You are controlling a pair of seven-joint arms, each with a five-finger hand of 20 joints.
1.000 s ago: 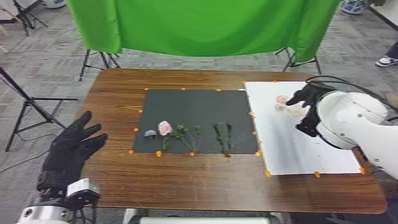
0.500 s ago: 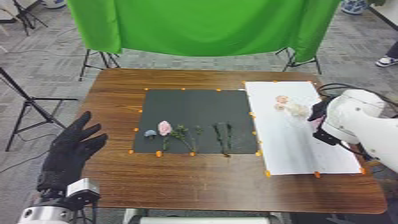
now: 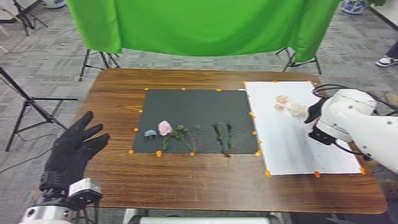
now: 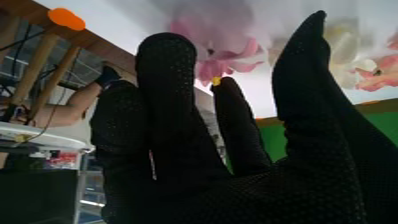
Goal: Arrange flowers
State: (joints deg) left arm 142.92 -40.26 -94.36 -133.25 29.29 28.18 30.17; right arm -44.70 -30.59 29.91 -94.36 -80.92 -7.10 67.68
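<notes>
Right hand [image 3: 314, 112]: at the sheet's [image 3: 298, 157] right edge, fingers straight and apart.
Pink bloom [image 4: 242, 59]: over the sheet, near those fingertips; stem direction cannot be told.
Pale flowers [image 3: 294, 108]: on the sheet, left of that hand.
Left hand [image 3: 67, 155]: well left of the sheet, fingers loosely spread.
Likely room: toward the sheet's near edge.

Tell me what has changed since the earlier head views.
The right hand has moved to the robot's right, from over the white sheet near the pale flowers to the sheet's right side. I can't tell whether it took hold of or let go of anything. The left hand has shifted only slightly. The pale flowers and the pink bloom on the dark mat look unmoved.
</notes>
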